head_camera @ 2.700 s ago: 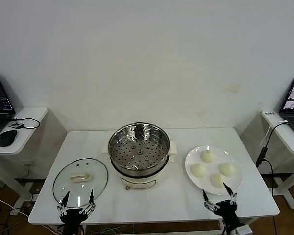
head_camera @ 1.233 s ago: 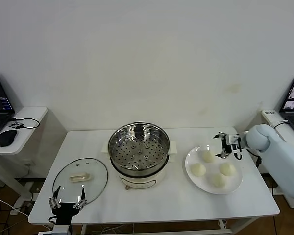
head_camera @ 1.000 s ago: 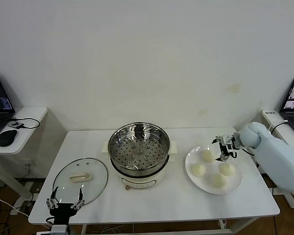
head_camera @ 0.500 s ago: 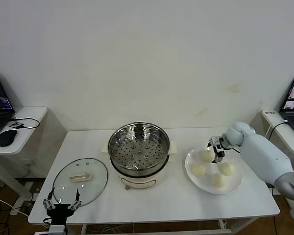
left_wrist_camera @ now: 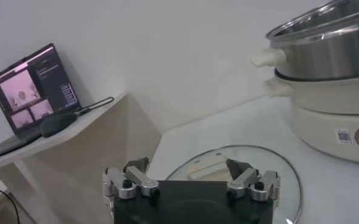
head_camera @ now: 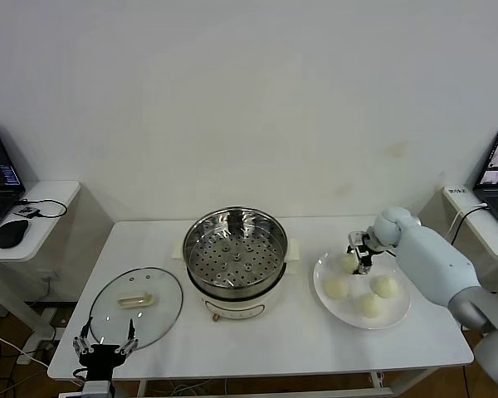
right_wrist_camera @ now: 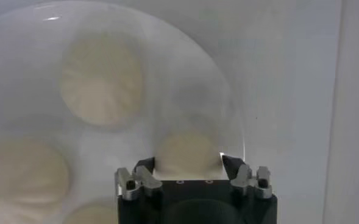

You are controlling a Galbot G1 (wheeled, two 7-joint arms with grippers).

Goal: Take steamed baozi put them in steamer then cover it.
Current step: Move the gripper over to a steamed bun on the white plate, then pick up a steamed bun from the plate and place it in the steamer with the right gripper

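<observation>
Four steamed baozi (head_camera: 349, 262) sit on a white plate (head_camera: 400, 313) on the tabletop (head_camera: 299, 340), to the right of the empty steamer (head_camera: 236, 253); they look soft, light and easily dented, so the rear one is best taken gently across its rounded sides. The right tool (right_wrist_camera: 188, 168) is down and closing around that rear bun, having swung in from the plate's right over the last second. The left tool (left_wrist_camera: 191, 179) waits open and empty beside the cover (head_camera: 136, 299), slightly lower than before.
</observation>
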